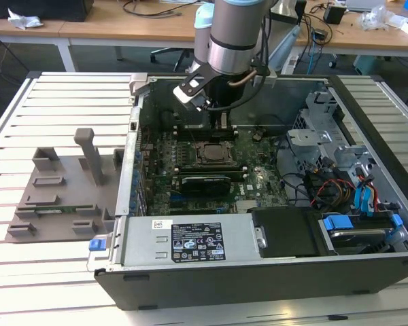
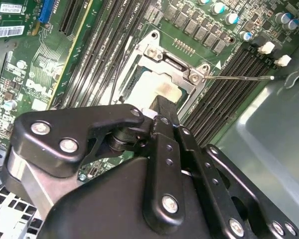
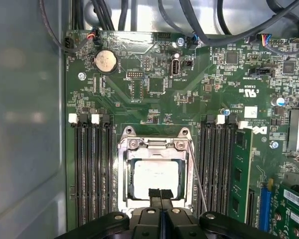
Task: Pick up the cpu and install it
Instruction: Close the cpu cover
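Gripper point(image 3: 160, 191), fingers point(image 3: 155, 195) pressed together, sits above the flat cpu point(image 3: 154, 174), seemingly squared in its socket frame point(image 3: 123, 174).

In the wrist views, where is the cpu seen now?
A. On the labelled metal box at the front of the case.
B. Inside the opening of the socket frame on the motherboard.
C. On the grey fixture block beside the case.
B: in the first wrist view the cpu shows within the socket frame, just by the shut gripper.
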You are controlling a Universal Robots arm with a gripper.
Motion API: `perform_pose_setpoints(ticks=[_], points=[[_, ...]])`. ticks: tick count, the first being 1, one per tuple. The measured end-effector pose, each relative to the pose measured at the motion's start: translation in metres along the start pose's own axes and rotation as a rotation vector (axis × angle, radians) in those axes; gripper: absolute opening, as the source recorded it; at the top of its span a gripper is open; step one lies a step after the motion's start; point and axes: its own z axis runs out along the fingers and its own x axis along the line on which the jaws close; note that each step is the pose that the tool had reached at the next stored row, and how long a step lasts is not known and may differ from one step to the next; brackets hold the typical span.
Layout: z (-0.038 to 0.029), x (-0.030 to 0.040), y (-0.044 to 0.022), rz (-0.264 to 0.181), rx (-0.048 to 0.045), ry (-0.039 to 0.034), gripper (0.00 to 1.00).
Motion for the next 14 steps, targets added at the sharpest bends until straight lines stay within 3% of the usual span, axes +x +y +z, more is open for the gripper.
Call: perform_pose_setpoints(ticks=[14], points=[[-0.0261,-0.0006,-0.0016,0.0,0.0,0.0,0.11]])
